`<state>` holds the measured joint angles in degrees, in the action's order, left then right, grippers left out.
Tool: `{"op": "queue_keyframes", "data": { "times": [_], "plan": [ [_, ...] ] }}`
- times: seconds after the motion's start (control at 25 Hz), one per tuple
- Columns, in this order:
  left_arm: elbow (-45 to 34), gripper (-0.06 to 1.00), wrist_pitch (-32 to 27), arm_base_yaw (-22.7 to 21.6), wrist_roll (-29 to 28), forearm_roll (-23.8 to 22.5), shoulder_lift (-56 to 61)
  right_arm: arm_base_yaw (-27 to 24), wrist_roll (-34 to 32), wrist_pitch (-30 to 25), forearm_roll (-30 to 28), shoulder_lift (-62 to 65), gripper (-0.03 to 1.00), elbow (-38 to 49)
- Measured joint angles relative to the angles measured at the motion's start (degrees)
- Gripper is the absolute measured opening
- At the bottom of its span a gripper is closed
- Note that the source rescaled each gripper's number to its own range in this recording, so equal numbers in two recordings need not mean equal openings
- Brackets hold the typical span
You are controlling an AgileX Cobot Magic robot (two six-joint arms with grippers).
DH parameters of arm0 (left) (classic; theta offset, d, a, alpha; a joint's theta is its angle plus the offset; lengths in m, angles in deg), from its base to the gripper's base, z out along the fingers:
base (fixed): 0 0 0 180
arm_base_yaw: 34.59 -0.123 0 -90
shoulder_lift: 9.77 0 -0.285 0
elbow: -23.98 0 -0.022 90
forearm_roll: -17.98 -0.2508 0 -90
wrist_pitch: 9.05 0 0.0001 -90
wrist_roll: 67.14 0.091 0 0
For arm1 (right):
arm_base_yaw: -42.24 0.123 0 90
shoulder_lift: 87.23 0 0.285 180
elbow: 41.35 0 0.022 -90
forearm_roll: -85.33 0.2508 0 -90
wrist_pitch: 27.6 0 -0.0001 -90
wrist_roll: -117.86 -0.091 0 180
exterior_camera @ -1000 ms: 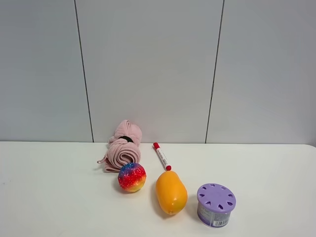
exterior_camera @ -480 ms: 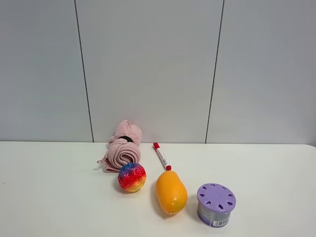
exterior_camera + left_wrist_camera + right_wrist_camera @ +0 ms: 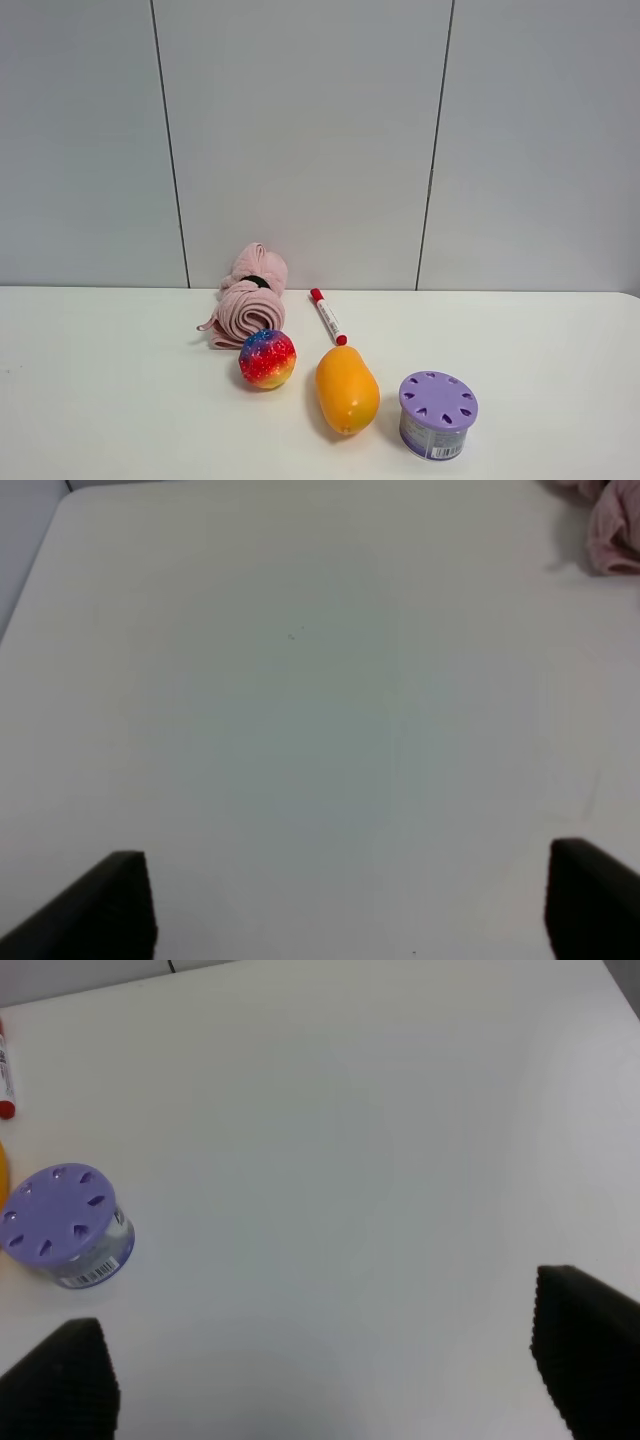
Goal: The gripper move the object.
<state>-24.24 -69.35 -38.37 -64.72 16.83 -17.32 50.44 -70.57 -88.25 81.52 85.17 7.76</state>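
We find the pink towel roll [image 3: 247,298] lying on the white counter [image 3: 120,400] by the back wall, just behind the rainbow ball [image 3: 267,359]. We judge it light, soft and compressible; the black band [image 3: 256,281] at its waist looks the firmest place to pinch. Left claw [image 3: 350,905] and right claw [image 3: 325,1365] both hover over bare counter, fingers spread wide, holding nothing. Neither arm appears in the high view.
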Motion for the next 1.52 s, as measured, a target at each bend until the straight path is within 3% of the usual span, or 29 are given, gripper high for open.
{"op": "queue_keyframes", "data": {
  "times": [1.52],
  "plan": [
    [0.0, 1.0, 0.0, 0.0, 0.0, 0.0, 0.0, 0.0, 0.0, 0.0, 0.04, 0.0, 0.98, 0.0]
  ]
}}
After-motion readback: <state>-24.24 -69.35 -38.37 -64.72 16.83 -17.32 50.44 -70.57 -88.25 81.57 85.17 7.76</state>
